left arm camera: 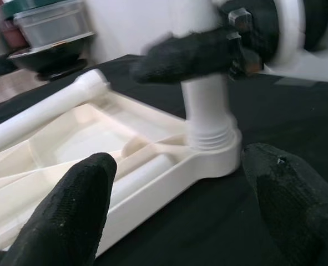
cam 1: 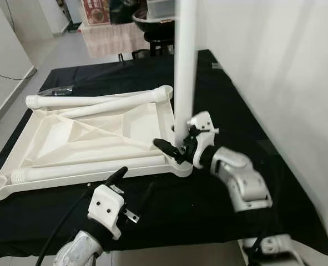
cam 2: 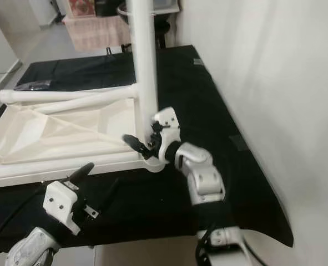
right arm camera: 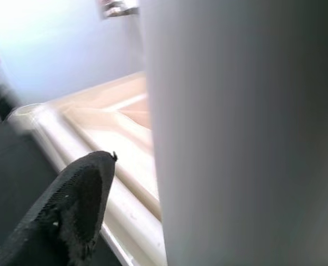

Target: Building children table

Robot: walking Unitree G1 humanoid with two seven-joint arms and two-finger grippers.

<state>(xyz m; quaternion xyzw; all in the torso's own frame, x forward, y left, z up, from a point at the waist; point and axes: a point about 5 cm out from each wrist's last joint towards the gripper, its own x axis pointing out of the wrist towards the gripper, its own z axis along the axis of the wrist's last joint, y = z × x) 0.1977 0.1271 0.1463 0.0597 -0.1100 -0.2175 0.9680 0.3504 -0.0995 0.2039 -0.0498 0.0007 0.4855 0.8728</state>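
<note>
1. Upturned cream plastic children's tabletop (cam 1: 86, 138) lies underside-up on the black cloth-covered work surface (cam 1: 247, 116), right in front of the robot.
2. One long white plastic tube leg (cam 1: 184, 66) stands upright in the tabletop's near right corner socket (cam 1: 181, 163); its long axis is vertical and its threaded foot sits in the socket, as seen in the left wrist view.
3. Right gripper (cam 1: 177, 145) is at the foot of that leg, just above the socket. Black fingers (left arm camera: 180, 52) stand open around the tube from the right side; the forearm runs back toward the robot's right.
4. Left gripper (cam 1: 115, 176) hovers over the near long edge of the tabletop, left of the socket corner, fingers (left arm camera: 69, 210) spread wide and holding nothing. It points along the table toward the leg.
5. Key relation: the leg lies ahead and to the right of the left jaws and apart from them; the right arm is the one at it, so any seating or twisting probably falls to the right.
6. Two more white tube legs (cam 1: 97, 101) lie flat along the far side of the tabletop, long axes roughly left to right; another (cam 1: 80, 170) lies along the near edge, closest to the left gripper.
</note>
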